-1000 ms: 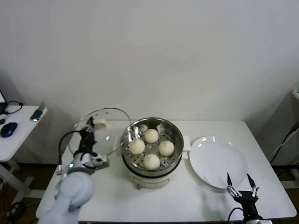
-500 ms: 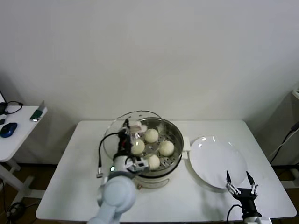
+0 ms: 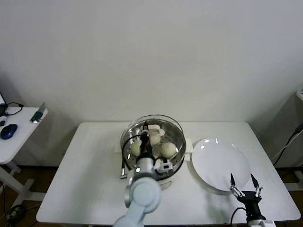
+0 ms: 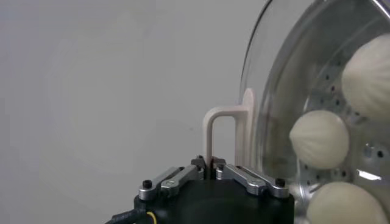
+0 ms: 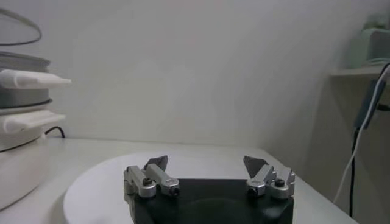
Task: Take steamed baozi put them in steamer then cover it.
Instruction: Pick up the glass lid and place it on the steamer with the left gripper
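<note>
My left claw [image 3: 146,126] is clamped tight on the cream-white bar handle [image 4: 224,135] of the cover [image 3: 152,137], and I hold the glass lid above the steamer [image 3: 177,152], almost centred over it but not yet seated, as far as I can judge; in the left wrist view the lid stands on edge before my camera, so I cannot tell whether it is level. To finish well, I think I should bring its metal rim square over the basket's rim, level it, lower it slowly until the rim sits all round, and only then let go; a lid dropped askew could slide off or ring against the steel. The steamed baozi [image 3: 167,149] lie inside the basket beneath the glass, smooth creamy-white domes on the perforated bottom; three show through the lid in the left wrist view, the rest hidden by my arm. The steamer stands mid-bench [image 3: 90,179] on its pale pot base. My right claw [image 3: 245,187] waits at the near edge of the bench, by the white plate [image 3: 218,163], with its fingers spread wide and holding nothing.
</note>
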Available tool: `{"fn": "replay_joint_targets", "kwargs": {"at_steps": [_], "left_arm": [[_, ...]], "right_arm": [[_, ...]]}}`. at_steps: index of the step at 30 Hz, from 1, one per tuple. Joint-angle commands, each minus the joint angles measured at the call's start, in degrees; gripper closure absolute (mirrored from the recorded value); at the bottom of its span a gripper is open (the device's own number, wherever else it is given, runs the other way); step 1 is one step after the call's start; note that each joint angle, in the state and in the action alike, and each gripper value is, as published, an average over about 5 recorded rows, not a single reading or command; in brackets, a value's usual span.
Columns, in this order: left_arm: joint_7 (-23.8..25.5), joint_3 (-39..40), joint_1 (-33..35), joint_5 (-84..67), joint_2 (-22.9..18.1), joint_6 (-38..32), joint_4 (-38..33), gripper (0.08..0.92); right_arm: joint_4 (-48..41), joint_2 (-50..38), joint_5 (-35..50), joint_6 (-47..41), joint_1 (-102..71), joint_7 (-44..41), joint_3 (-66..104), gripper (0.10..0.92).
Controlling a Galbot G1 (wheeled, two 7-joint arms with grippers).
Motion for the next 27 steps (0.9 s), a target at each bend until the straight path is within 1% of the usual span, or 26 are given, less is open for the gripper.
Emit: {"fn": "replay_joint_targets", "kwargs": {"at_steps": [1,8,19,27], "left_arm": [[0.1,1.9,-0.6,3.4,-3.0,0.9,4.6,0.854],[-1.0,1.7,-0.4,4.0,-3.0,0.7,5.3,0.854],[-1.5,2.5,-0.1,5.3,-3.0,0.2,5.0,0.854],[-2.0,1.7,0.5,6.1,-3.0,-0.2,5.1,0.854]], "right_arm": [[-1.2,0.2,-0.1,0.4,0.4,0.1,-0.2,0.203],[-1.6,0.4,-0.2,0.6,0.8,0.2,-0.3,0.203],[-1.9,0.8,-0.5,0.9,0.9,0.1,-0.5,0.203],[-2.0,1.0,-0.6,1.4,0.8,0.2,-0.6,0.203]]}}
